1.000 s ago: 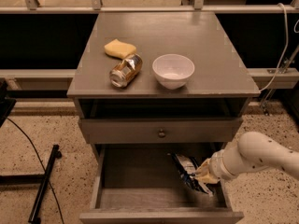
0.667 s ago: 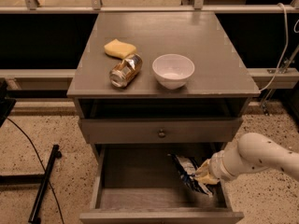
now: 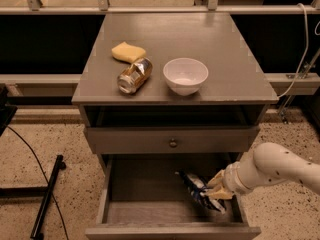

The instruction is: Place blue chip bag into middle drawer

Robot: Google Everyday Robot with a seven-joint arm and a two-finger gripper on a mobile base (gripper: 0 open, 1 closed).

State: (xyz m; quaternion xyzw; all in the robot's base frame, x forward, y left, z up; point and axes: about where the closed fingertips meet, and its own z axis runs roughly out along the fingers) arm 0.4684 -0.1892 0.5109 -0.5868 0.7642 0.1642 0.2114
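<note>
One grey cabinet [image 3: 230, 79] fills most of the view, and its middle drawer [image 3: 145, 211] is pulled well out, with the floor and both side walls showing. The white arm [image 3: 285, 166] reaches in from the right, over the drawer's right wall. The blue chip bag [image 3: 192, 184] sits inside the drawer box toward its right side, tilted with one end pointing back and left. The gripper [image 3: 216, 188] is at the bag's right end, low in the drawer, and its tan fingers are opening at the foil.

The step in hand appears to be the release. The bag already lies within the walls, so the safest way is to let the foil rest on the floor. The fingers should then part fully, and the arm should lift straight up before it draws back over the right wall. A sideways pull risks dragging the crinkled foil along with it. The closed drawer front [image 3: 125, 140] just above leaves little headroom, so the rise should be short and stay forward of it.

Several things are hard to read. The near end of the bag merges with shadow by the front wall, and the far inner corner behind the gripper is dark. The arm is cut off at the right edge.
</note>
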